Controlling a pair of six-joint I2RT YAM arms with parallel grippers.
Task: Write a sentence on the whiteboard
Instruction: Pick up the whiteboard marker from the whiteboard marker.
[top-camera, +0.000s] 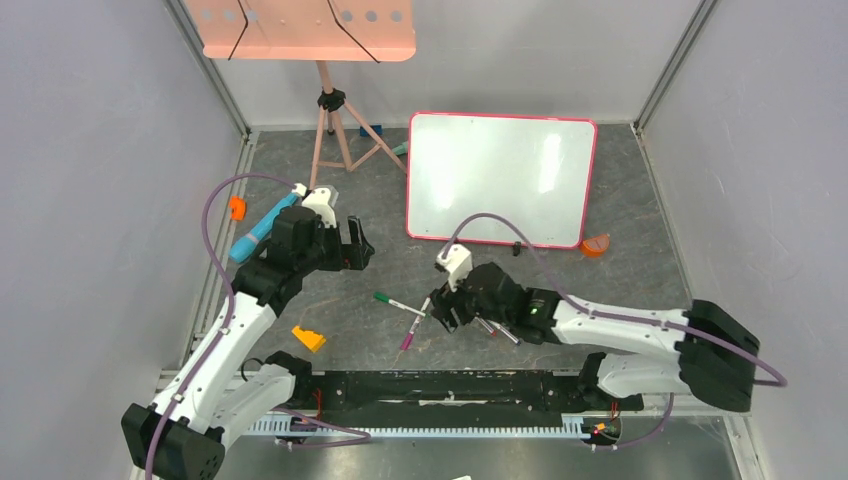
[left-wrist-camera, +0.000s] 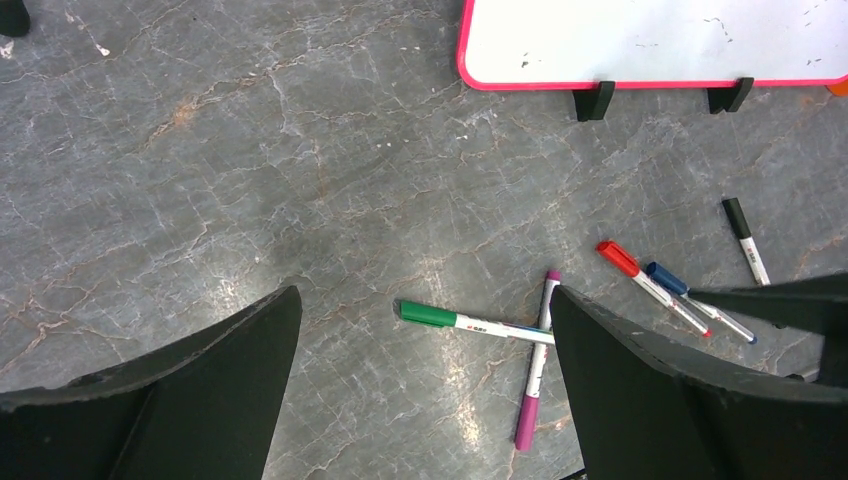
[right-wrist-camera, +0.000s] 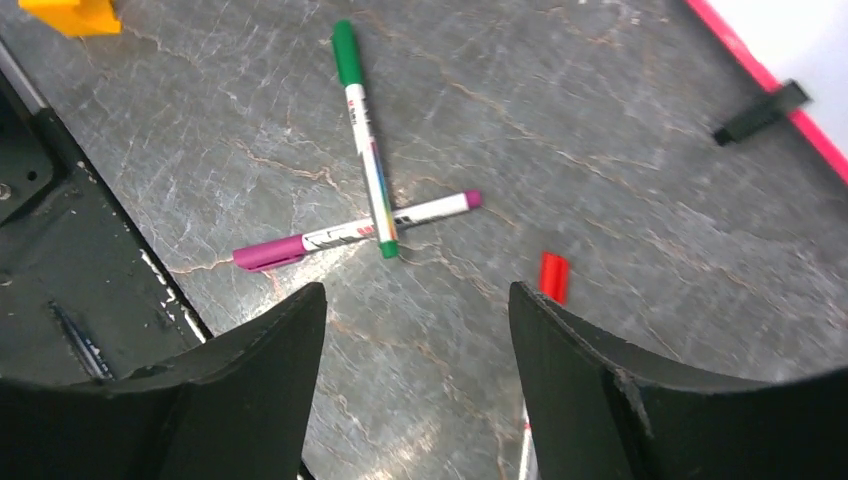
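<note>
The whiteboard (top-camera: 500, 180) stands at the back right, white with a pink-red frame; its lower edge (left-wrist-camera: 650, 40) rests on two black feet. No sentence shows on it. A green marker (top-camera: 398, 302) lies crossed over a purple marker (top-camera: 412, 330) on the grey table. My left gripper (top-camera: 358, 245) hovers open above them, with the green marker (left-wrist-camera: 470, 322) seen between its fingers. My right gripper (top-camera: 445, 310) is open just right of the crossed pair (right-wrist-camera: 362, 130), nothing between its fingers. A red marker (left-wrist-camera: 640, 275), a blue marker (left-wrist-camera: 690, 295) and a black marker (left-wrist-camera: 745, 240) lie beneath the right arm.
A salmon-pink perforated tray (top-camera: 305, 30) on a tripod stands at the back left. A blue-teal object (top-camera: 262, 228) and a small orange piece (top-camera: 237, 207) lie by the left wall. A yellow wedge (top-camera: 308, 338) sits near the front rail. An orange object (top-camera: 595, 245) lies at the board's right corner.
</note>
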